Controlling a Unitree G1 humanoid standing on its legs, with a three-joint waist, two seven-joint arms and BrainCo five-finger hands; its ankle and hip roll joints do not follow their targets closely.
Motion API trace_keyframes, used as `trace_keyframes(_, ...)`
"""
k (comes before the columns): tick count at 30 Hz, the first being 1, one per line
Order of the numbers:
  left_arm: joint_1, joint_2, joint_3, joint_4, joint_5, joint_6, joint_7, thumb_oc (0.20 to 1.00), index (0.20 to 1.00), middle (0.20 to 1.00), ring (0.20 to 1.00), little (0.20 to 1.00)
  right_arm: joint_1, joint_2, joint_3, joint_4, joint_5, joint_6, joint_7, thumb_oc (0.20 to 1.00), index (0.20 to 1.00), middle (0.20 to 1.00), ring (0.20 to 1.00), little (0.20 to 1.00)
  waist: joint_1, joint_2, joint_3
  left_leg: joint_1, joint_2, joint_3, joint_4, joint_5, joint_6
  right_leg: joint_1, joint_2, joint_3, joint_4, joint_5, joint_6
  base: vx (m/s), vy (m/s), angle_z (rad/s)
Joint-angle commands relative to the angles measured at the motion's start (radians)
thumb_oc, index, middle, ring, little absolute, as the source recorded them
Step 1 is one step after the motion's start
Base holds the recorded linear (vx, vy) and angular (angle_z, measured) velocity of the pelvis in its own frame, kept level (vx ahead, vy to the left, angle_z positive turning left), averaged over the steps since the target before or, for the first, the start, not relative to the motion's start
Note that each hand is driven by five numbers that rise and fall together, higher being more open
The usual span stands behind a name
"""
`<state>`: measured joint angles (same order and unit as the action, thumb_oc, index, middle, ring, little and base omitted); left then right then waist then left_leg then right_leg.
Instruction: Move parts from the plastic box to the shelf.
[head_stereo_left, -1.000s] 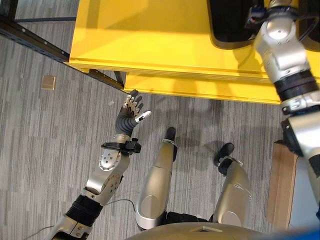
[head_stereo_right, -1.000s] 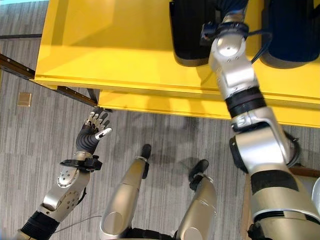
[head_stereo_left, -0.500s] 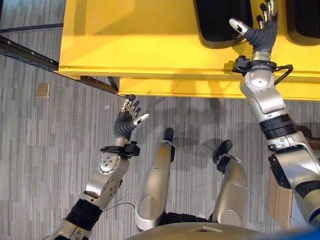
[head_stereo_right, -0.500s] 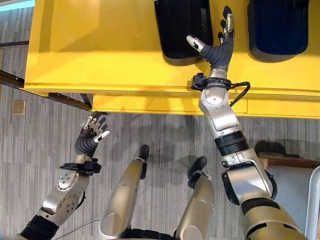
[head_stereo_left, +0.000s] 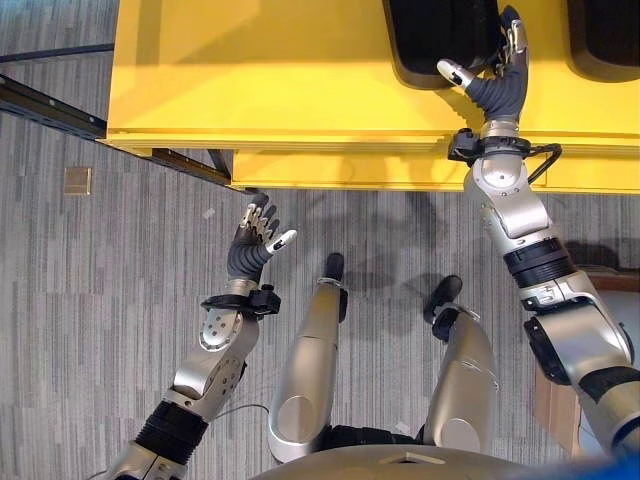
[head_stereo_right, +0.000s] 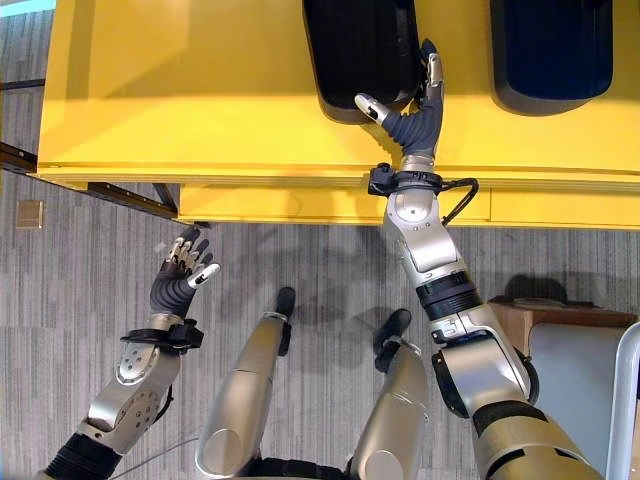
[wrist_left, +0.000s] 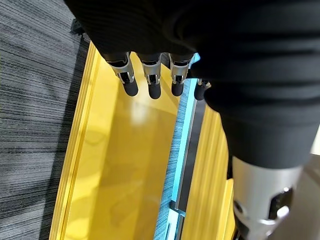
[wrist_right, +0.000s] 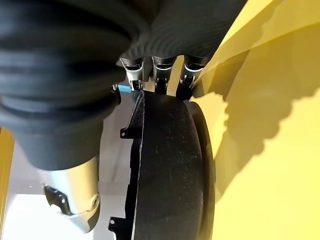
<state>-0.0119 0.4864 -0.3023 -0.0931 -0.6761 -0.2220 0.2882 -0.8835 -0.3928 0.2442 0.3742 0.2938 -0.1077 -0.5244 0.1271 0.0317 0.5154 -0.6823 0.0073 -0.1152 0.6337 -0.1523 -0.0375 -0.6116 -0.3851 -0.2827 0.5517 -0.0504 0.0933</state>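
I stand over a floor of grey, streaked plank-pattern flooring (head_stereo_left: 90, 330), with a broad, glossy yellow shelf surface (head_stereo_right: 200, 90) before me; its front edge is stepped, with a lower yellow lip beneath it. A dark metal frame rail (head_stereo_left: 50, 105) runs under the shelf's left end, and a small tan square (head_stereo_left: 76, 180) lies on the floor near it. At my far right sits a brown wooden block (head_stereo_right: 520, 318) beside a pale grey panel.

Two black, rounded moulded plastic parts rest on the shelf: one (head_stereo_right: 360, 50) by my right hand (head_stereo_right: 410, 110), another (head_stereo_right: 550, 45) well apart to the right. My right hand's fingers (wrist_right: 162, 67) are straight, tips touching the rim of the near part, thumb spread out beside it. My left hand (head_stereo_left: 255, 235) hangs over the floor, below the shelf edge, fingers relaxed and holding nothing.
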Motion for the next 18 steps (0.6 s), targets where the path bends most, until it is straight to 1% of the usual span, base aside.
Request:
trace_keyframes(1,0.048,0.023,0.043,-0.060,0.030,-0.036,0.002,1.000,1.000,1.000,1.000,1.000,-0.026,0.015,-0.006,0.000,0.044,-0.045,0.018,1.000,1.000,1.000,1.000,1.000,0.025,-0.008,0.004,-0.008,0.022,0.039,-0.013,-0.015,0.011,0.118,0.008,0.024,0.115,-0.170,0.010,0.00,0.000,0.00)
trace_keyframes(4,0.050,0.021,0.046,-0.062,0.028,-0.036,0.007,1.000,1.000,1.000,1.000,1.000,-0.036,0.031,0.016,-0.013,0.045,-0.042,0.029,1.000,1.000,1.000,1.000,1.000,0.028,-0.011,0.004,-0.010,0.024,0.039,-0.011,-0.014,0.011,0.118,0.009,0.022,0.116,-0.169,0.013,0.00,0.000,0.00)
trace_keyframes(18,0.038,0.022,0.046,-0.059,0.032,-0.038,0.013,1.000,1.000,1.000,1.000,1.000,-0.054,0.040,0.029,-0.016,0.052,-0.043,0.034,1.000,1.000,1.000,1.000,1.000,0.029,-0.013,0.004,-0.005,0.023,0.040,-0.014,-0.017,0.011,0.120,0.011,0.023,0.116,-0.169,0.013,0.00,0.000,0.00)
